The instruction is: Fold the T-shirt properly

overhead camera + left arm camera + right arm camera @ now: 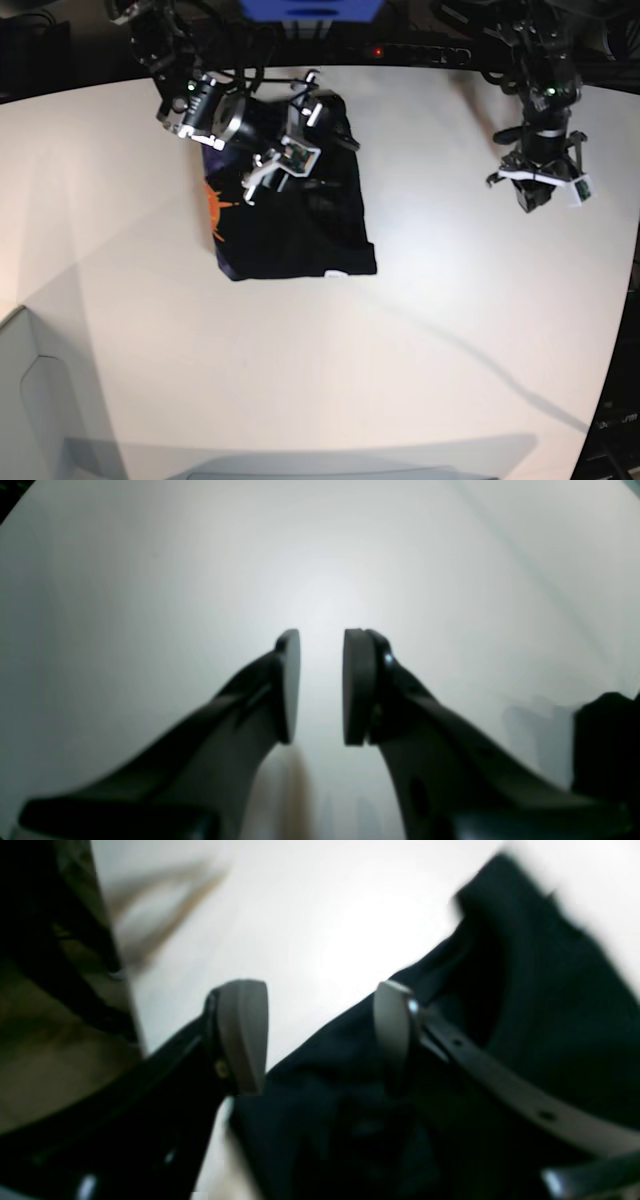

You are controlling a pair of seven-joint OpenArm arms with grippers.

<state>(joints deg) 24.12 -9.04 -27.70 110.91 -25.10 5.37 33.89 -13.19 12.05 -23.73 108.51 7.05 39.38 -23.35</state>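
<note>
Folded black T-shirt [295, 225] lies on white bench [450, 320]; right hand [285, 150] gapes above it, left hand [541, 190] parted, empty.

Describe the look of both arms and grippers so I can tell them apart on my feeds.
Both arms are black with black cables. The left gripper has dark fingers with flat grey pads. The right gripper has rounded grey pads, a black strap-like finger and silver-white fittings.
</note>
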